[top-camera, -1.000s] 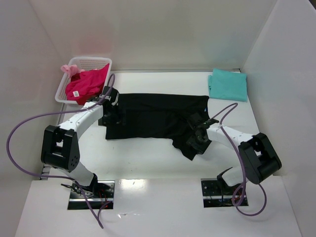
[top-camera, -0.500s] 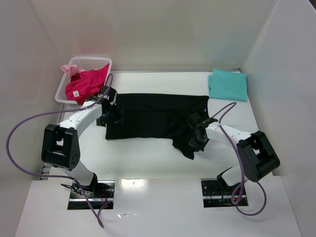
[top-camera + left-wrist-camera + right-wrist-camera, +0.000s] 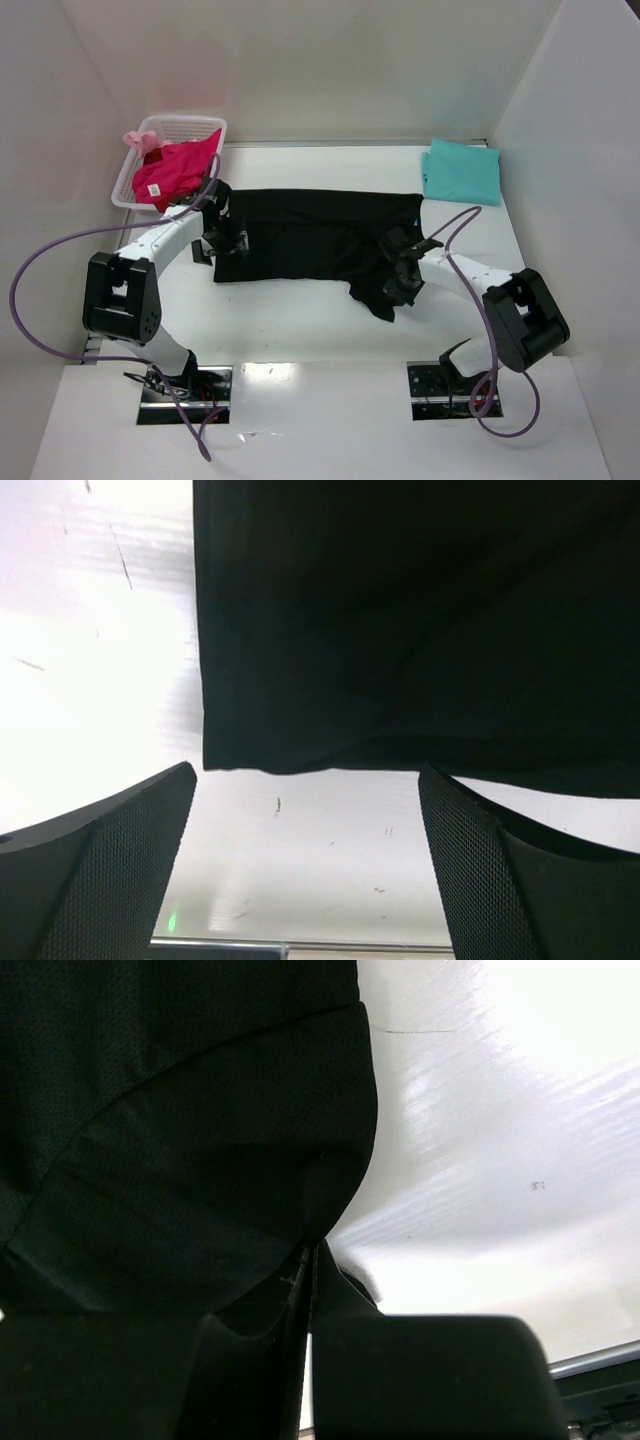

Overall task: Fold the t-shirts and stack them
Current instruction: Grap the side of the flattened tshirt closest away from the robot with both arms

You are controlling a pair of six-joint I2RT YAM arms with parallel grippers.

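The black t-shirt (image 3: 310, 240) lies spread across the middle of the table, with a sleeve trailing toward the front right. My left gripper (image 3: 222, 242) hovers open at the shirt's left edge; in the left wrist view the hem (image 3: 400, 630) lies just beyond the wide-apart fingers (image 3: 110, 860), nothing between them. My right gripper (image 3: 400, 283) is shut on a fold of the black cloth (image 3: 180, 1110), its fingertips pinched together (image 3: 312, 1260). The teal t-shirt (image 3: 460, 170) lies folded at the back right. The magenta-pink t-shirt (image 3: 175, 170) is bunched in the basket.
A white lattice basket (image 3: 185, 122) stands at the back left corner, with a pale pink cloth (image 3: 140, 140) over its rim. White walls close in the table on three sides. Purple cables loop from both arms.
The right gripper has closed on the black cloth. The left gripper has slid slightly nearer along the shirt's left edge, still open.
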